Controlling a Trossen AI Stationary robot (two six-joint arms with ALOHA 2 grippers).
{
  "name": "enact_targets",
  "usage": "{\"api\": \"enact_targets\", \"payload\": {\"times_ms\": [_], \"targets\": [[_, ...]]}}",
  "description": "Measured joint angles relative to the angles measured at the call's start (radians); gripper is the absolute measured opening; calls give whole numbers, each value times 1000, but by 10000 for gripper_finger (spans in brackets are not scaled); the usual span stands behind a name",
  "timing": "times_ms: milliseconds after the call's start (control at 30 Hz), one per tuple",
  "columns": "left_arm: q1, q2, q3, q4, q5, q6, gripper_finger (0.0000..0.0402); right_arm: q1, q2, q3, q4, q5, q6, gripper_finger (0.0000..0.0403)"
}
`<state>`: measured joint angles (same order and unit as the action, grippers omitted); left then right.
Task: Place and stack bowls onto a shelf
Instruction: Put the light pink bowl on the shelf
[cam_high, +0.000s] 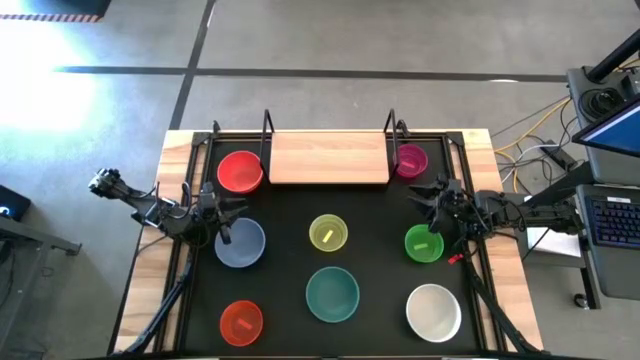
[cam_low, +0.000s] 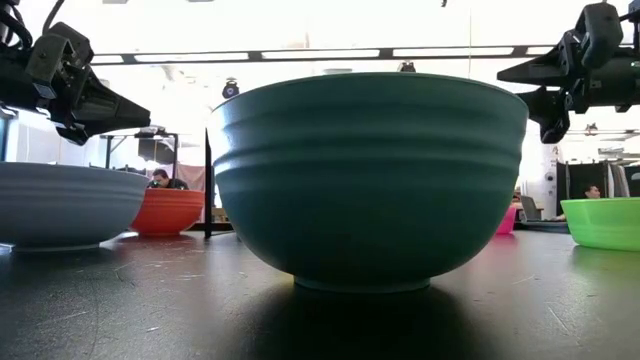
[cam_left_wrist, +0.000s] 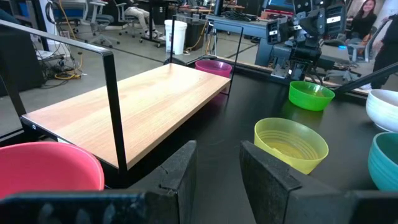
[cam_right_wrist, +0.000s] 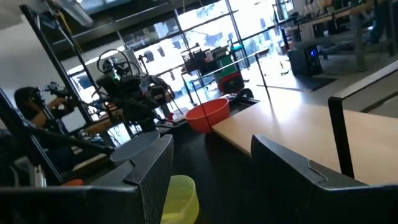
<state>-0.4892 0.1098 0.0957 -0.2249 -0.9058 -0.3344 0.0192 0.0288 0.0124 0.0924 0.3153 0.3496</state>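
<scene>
Shelf (cam_high: 328, 158): light wood board, visible grain, smooth satin finish; uprights (cam_left_wrist: 111, 93) of thin black metal rod, matt. Teal bowl (cam_low: 368, 175): plastic-looking, smooth with faint moulded ridges around the wall, low sheen. Yellow bowl (cam_left_wrist: 291, 143): translucent-looking plastic, concentric ridges inside, slightly glossy. Green bowl (cam_left_wrist: 310, 95): smooth plastic, bright semi-gloss. White bowl (cam_high: 434, 311): smooth, plain. Black mat (cam_low: 120, 300): matt, lightly scuffed with fine pale scratches. Left gripper fingers (cam_left_wrist: 177, 171): dark, matt, finely grained surface.
</scene>
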Motion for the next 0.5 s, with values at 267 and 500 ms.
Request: {"api": "enact_targets", "payload": {"times_ms": [267, 500], "targets": [[0, 0, 0, 0, 0, 0, 104, 0, 8, 22, 2, 109, 60, 206], [0, 0, 0, 0, 0, 0, 104, 0, 57, 140, -240, 308, 117, 206]]}}
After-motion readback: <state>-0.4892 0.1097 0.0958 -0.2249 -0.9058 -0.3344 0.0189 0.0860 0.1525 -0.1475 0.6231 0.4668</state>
